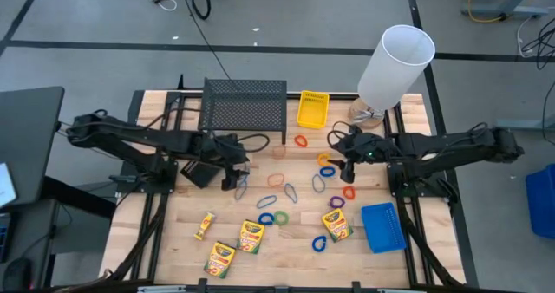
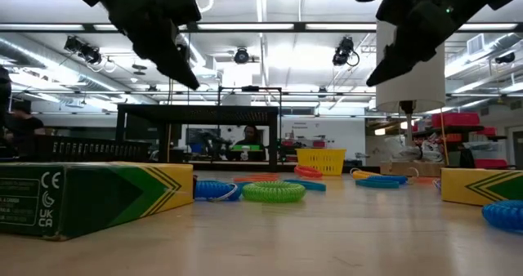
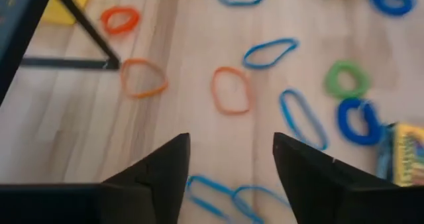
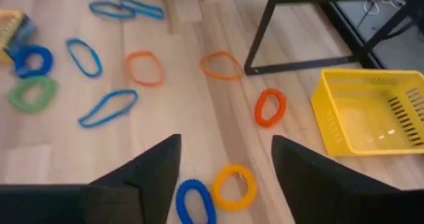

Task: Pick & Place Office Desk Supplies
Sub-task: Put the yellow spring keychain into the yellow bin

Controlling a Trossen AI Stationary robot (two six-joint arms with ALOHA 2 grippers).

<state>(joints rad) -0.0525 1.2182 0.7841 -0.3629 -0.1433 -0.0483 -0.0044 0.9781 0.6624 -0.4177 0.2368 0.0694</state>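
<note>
Both grippers were held open and empty above the scattered loops.

The left gripper (image 3: pixel 228 168) was seen with fingers parted, thin blue coiled loops (image 3: pixel 225 196) lying just beneath them. The right gripper (image 4: pixel 225 168) stood spread wide, a blue coil (image 4: pixel 195 201) and a yellow coil (image 4: pixel 234 186) directly below, the yellow plastic bin (image 4: pixel 371 114) off to one side. A single loop should be straddled before closing.

Both arms stretched inward toward each other, left gripper (image 3: pixel 230 174) and right gripper (image 4: pixel 225 168) raised, each with fingers spread apart, nothing between them.
</note>
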